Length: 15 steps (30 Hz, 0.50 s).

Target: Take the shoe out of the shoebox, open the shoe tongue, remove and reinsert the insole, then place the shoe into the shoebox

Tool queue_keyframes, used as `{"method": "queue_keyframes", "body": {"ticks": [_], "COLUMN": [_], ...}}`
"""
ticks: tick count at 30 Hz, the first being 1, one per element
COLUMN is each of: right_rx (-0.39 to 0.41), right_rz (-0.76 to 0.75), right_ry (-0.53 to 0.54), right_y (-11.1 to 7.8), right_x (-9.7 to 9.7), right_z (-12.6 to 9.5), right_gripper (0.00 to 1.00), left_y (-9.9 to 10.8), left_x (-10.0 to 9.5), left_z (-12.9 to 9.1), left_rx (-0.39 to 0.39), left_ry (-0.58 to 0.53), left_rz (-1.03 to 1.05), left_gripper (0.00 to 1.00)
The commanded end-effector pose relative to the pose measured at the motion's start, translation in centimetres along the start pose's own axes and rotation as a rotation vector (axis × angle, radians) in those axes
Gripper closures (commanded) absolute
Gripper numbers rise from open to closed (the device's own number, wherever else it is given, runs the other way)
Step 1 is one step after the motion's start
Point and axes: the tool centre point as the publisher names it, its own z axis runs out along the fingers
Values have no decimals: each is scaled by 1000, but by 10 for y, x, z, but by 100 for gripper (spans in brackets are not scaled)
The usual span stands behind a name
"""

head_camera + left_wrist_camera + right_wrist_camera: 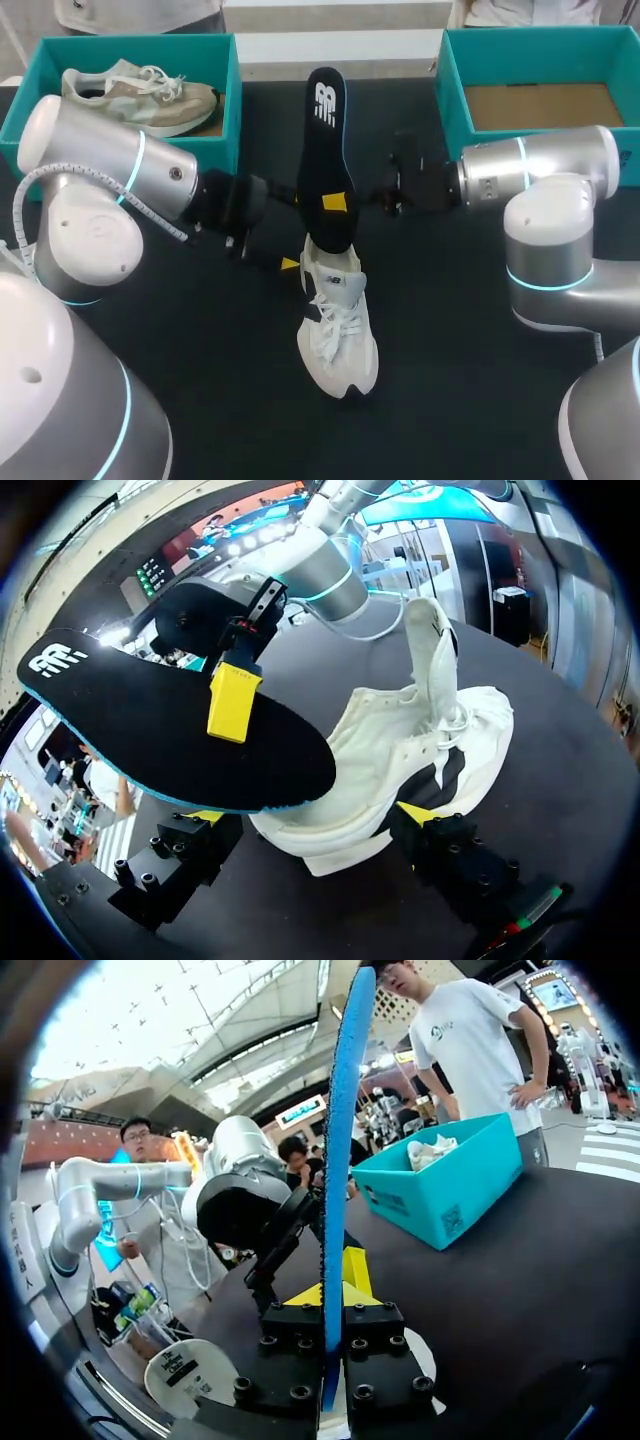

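My right gripper is clamped flat on the black insole, nearer its lower end. My left gripper is closed around the heel end of the white shoe, which stands mid-table with its toe towards me. The insole's long axis rises from the shoe's opening and leans towards the far edge. I judge that seating it means pushing down that line, toeward.

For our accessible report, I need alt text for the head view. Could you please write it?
The right tool holds a long black insole over the opening of a white lace-up sneaker, which the left tool grips, mid-table. Behind, the left teal box holds a beige sneaker, the right teal box only a brown cardboard floor.
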Motion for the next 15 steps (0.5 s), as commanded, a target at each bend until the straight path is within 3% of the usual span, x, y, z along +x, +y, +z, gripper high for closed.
{"method": "queue_keyframes", "body": {"ticks": [1,10,15], "right_rx": [1,-2,29], "right_rz": [-21,-16,-25], "right_ry": [-20,-21,-6], "right_y": [-6,-27,-49], "right_x": [1,2,0], "right_z": [14,15,11], "right_gripper": [100,100,100], "left_y": [0,0,0], "left_x": [1,1,1], "left_z": [1,1,1], "left_rx": [-4,-4,-4], "left_ry": [0,0,0], "left_rz": [1,1,1], "left_gripper": [0,0,0]}}
